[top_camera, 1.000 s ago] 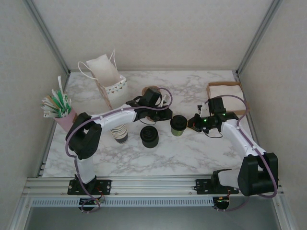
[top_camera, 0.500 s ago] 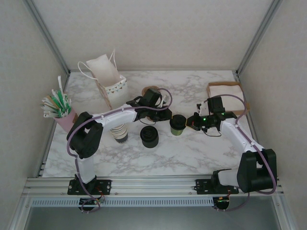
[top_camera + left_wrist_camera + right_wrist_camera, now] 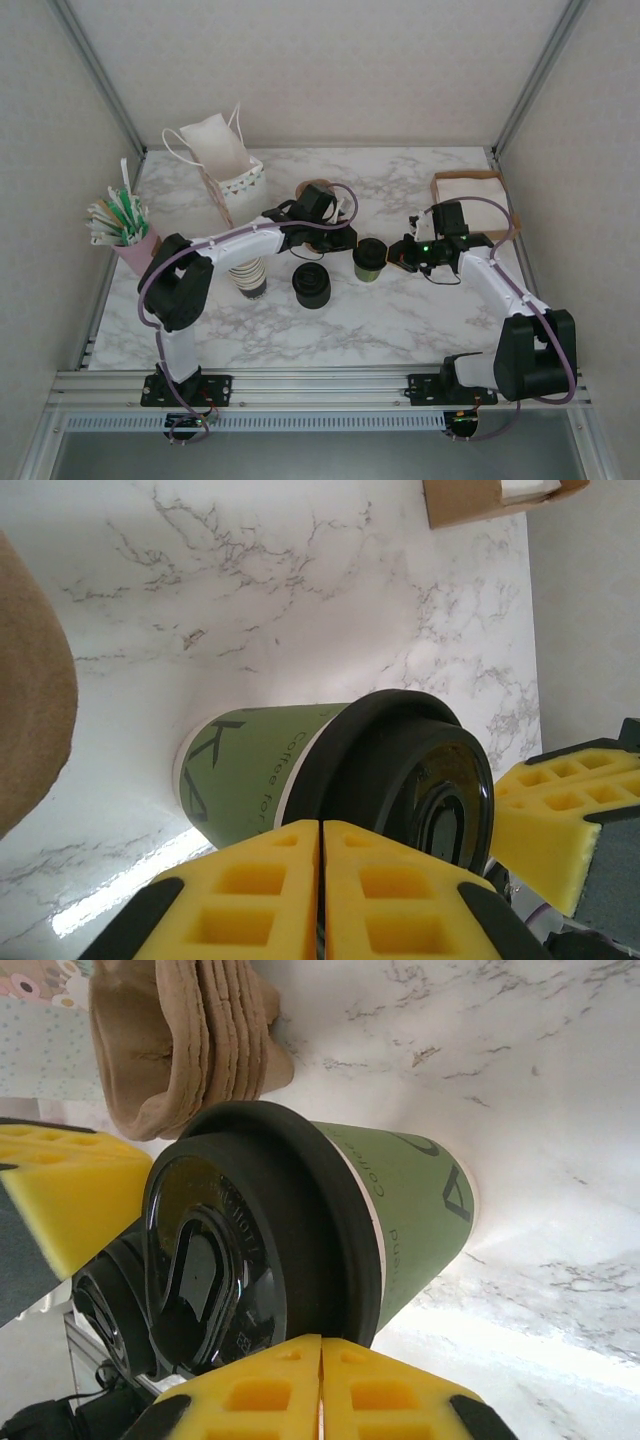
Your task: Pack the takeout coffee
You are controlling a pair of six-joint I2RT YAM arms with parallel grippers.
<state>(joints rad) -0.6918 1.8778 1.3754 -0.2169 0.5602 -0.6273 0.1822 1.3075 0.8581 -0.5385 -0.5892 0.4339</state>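
Our left gripper (image 3: 320,825) has its yellow pads pressed flat together with nothing between them. The takeout coffee (image 3: 262,768) stands just beyond its tips, the black lid's rim close to the pads, though we cannot tell whether they touch. Our right gripper (image 3: 320,1342) is likewise closed on nothing, its pads meeting edge to edge, and the same cup is directly in front of its tips. From above, the cup stands upright on the marble table (image 3: 420,310) between the two grippers, one at either side. A stack of black lids (image 3: 311,287) sits near the left gripper, back toward our bases. A brown stack (image 3: 190,1035) lies beyond the cup from the right gripper.
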